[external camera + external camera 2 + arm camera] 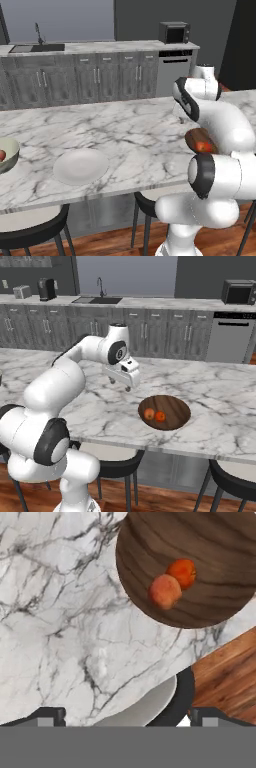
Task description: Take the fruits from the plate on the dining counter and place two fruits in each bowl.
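Our gripper point(129, 381) hangs with jaws spread and empty over the marble counter point(225, 391). Two fruits point(172, 583) sit in the dark bowl point(164, 412); the plate point(80, 166) is bare (the pale bowl point(11, 154) shows one fruit). We judge sorting nearly finished; next, check that bowl.

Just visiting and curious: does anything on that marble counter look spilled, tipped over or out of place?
Nothing stands out. The white plate lies flat and bare, two fruits sit inside the dark brown bowl, and the pale bowl stands upright with fruit inside.
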